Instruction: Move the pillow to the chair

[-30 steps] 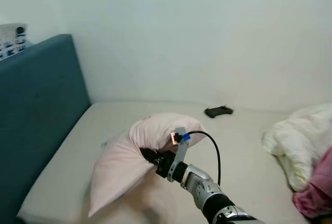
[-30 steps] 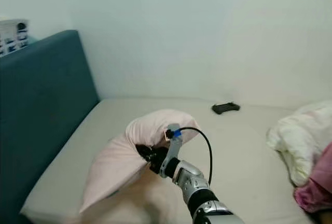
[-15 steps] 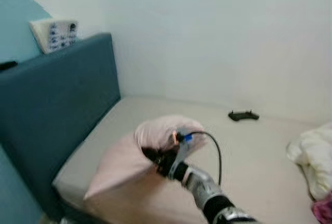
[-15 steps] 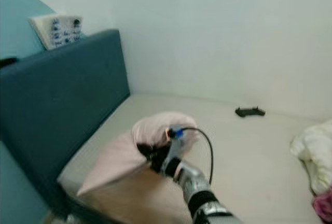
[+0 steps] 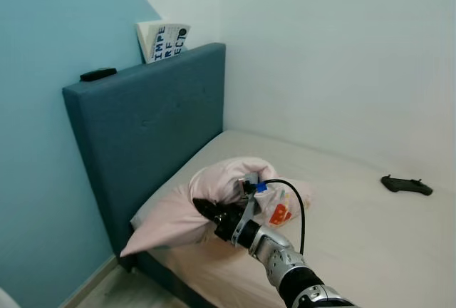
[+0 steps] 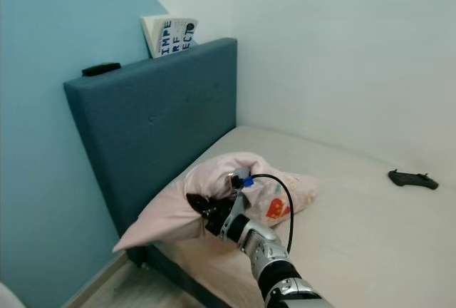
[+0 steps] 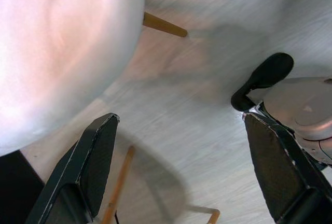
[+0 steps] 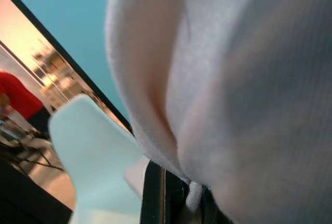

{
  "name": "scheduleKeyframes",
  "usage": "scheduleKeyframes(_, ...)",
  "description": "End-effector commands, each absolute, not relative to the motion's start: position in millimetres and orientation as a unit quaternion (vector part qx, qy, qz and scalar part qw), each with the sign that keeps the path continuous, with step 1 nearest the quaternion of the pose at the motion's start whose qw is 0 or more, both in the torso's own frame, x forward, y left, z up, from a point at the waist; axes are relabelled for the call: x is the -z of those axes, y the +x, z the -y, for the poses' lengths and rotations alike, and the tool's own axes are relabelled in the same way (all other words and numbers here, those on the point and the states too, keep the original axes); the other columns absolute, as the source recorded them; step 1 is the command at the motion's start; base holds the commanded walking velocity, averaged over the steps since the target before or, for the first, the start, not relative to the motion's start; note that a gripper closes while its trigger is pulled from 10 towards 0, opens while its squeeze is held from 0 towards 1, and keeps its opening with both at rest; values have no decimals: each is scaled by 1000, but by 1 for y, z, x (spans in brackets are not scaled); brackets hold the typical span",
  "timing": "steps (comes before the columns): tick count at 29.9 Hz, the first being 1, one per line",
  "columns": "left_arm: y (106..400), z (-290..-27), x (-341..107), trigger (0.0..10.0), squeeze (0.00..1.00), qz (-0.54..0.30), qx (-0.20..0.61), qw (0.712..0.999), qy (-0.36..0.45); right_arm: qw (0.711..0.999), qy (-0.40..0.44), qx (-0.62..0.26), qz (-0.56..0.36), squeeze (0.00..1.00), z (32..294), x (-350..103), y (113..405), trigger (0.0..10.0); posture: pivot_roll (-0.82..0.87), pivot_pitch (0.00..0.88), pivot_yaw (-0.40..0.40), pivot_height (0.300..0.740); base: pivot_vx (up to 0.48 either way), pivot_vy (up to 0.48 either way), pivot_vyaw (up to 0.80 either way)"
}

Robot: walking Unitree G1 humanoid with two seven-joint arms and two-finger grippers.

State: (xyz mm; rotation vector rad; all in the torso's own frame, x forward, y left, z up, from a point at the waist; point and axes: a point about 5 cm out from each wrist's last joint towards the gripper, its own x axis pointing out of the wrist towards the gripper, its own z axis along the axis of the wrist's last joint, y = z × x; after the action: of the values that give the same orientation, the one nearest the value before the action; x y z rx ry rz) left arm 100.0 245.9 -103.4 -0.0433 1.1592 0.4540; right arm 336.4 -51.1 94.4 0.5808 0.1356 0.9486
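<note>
The right hand point(image 5: 214, 215) grips the pink pillow point(image 5: 182, 208), lifted over the bed point(image 5: 356, 229) corner at 7 o'clock beside the headboard point(image 5: 149, 137). The left hand point(image 7: 181, 167) hangs wide open.

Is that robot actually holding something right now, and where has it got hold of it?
Yes. Its right gripper is pinching the pink pillow around its bunched-up middle. The left gripper is open and holds nothing.

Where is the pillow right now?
In the head views the pillow is pinched in the right gripper, lifted over the bed's corner beside the blue headboard.
</note>
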Motion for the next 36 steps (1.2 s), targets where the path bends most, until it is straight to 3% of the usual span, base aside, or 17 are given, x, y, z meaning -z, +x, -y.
scheduleKeyframes(1,104,-245,102,10000,0,-539,-203,818,-12,821,288,-493,-23,0,33,-116,339,10000,90,0,-54,740,0,0,788)
scheduleKeyframes(5,104,-244,103,10000,0,-539,-200,818,-9,796,291,-531,3,0,27,-129,338,10000,89,1,-57,740,0,0,788)
scheduleKeyframes(12,104,-241,103,10000,0,-539,-196,819,-8,777,290,-559,15,0,22,-136,335,10000,93,4,-59,740,0,0,788)
scheduleKeyframes(13,105,-240,103,10000,0,-538,-194,820,-8,760,283,-586,12,0,15,-136,329,10000,94,4,-59,740,0,0,788)
scheduleKeyframes(14,105,-240,103,10000,0,-538,-194,820,-8,760,283,-586,12,0,15,-136,329,10000,94,4,-59,740,0,0,788)
scheduleKeyframes(16,106,-238,104,10000,0,-537,-191,821,-7,716,270,-644,5,0,4,-136,315,10000,101,10,-61,740,0,0,788)
scheduleKeyframes(17,106,-238,104,10000,0,-537,-191,821,-7,716,270,-644,5,0,4,-136,315,10000,101,10,-61,740,0,0,788)
scheduleKeyframes(18,106,-238,104,10000,0,-537,-190,822,-7,686,261,-679,1,0,0,-136,306,10000,103,11,-62,740,0,0,788)
scheduleKeyframes(19,106,-237,104,10000,0,-537,-188,822,-5,668,260,-697,8,0,2,-142,303,10000,106,14,-59,740,0,0,788)
scheduleKeyframes(21,106,-237,104,10000,0,-537,-188,822,-5,668,260,-697,8,0,2,-142,303,10000,106,14,-59,740,0,0,788)
scheduleKeyframes(23,105,-237,104,10000,0,-538,-182,823,-1,644,259,-719,26,0,10,-156,303,10000,103,13,-54,740,0,0,794)
scheduleKeyframes(30,104,-236,104,10000,0,-539,-175,824,1,638,260,-723,60,0,26,-178,309,10000,99,14,-52,740,0,0,800)
scheduleKeyframes(36,103,-235,105,10000,0,-540,-169,824,2,569,356,-715,195,0,54,-247,310,10000,100,12,-61,740,0,0,798)
